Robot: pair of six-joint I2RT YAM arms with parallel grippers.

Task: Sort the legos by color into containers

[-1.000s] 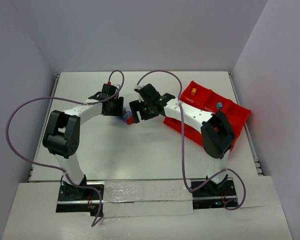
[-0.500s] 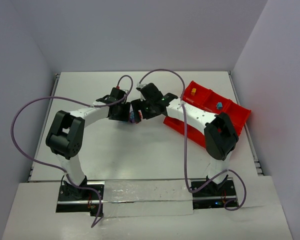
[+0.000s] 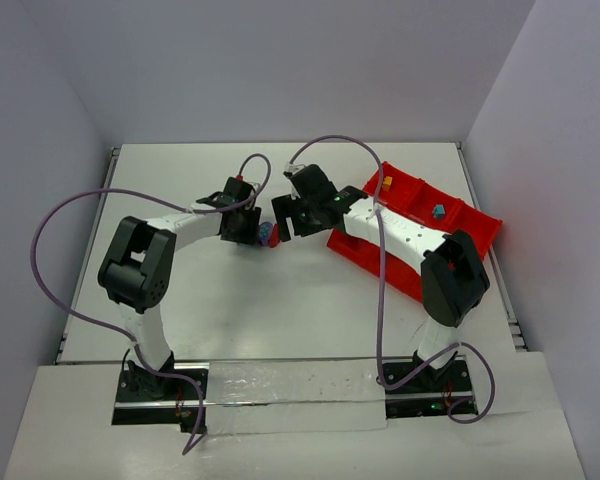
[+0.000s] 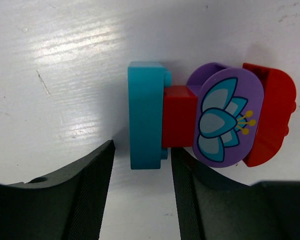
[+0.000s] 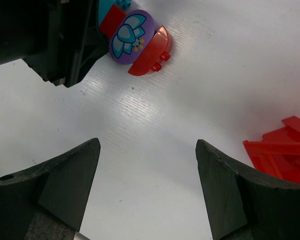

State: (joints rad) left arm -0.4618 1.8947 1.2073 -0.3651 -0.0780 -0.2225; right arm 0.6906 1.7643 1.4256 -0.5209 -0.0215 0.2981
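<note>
A small cluster of joined legos lies on the white table (image 3: 280,300): a teal brick (image 4: 146,115), a red brick (image 4: 179,116), a rounded purple piece with a flower print (image 4: 229,117) and a rounded red brick (image 4: 272,117). My left gripper (image 4: 140,200) is open, and the teal brick's near end sits just between its fingertips without being clamped. My right gripper (image 5: 147,175) is wide open and empty, hovering a short way from the cluster (image 5: 135,37). In the top view the cluster (image 3: 268,235) lies between the left gripper (image 3: 255,231) and the right gripper (image 3: 285,218).
The red divided tray (image 3: 450,235) stands at the right, partly under the right arm, with a small orange piece (image 3: 387,183) and a teal piece (image 3: 437,212) in separate compartments. Its corner shows in the right wrist view (image 5: 285,150). Purple cables arch over both arms.
My left gripper has moved right, up to the cluster, which has shifted slightly right. My right gripper has drawn back a little toward the tray and stays open.
</note>
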